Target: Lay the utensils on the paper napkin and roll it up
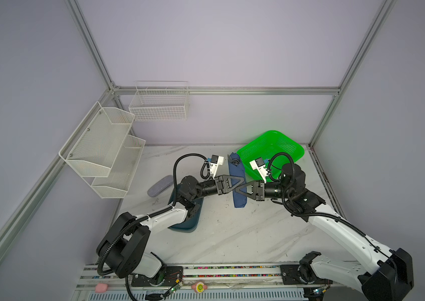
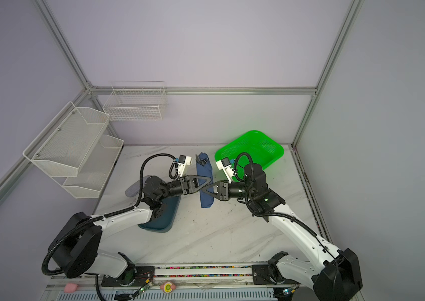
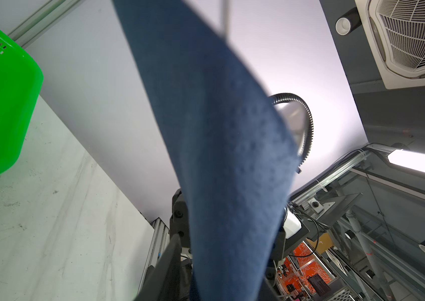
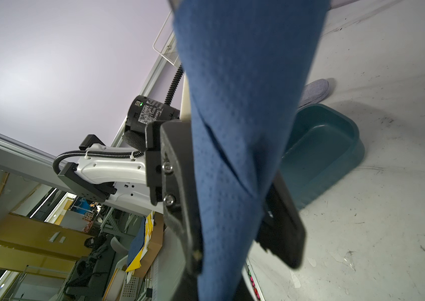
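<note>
The paper napkin (image 1: 237, 169) (image 2: 204, 170) is a long, narrow navy roll at the middle of the table, running from near to far. The utensils are wrapped inside. Only their broad heads and a thin silver end (image 3: 225, 15) stick out of the roll's far end (image 1: 235, 161). My left gripper (image 1: 242, 181) (image 2: 209, 180) comes in from the left, with one finger on each side of the roll (image 4: 232, 130). My right gripper (image 1: 237, 191) (image 2: 203, 191) comes from the right and is shut on the roll (image 3: 219, 156) just beside it. The two grippers' tips cross over the roll.
A green basket (image 1: 271, 148) stands at the back right, close behind the right wrist. A dark teal tray (image 1: 188, 221) and a grey oblong case (image 1: 160, 185) lie under and behind the left arm. White wire racks (image 1: 102, 151) hang on the left wall.
</note>
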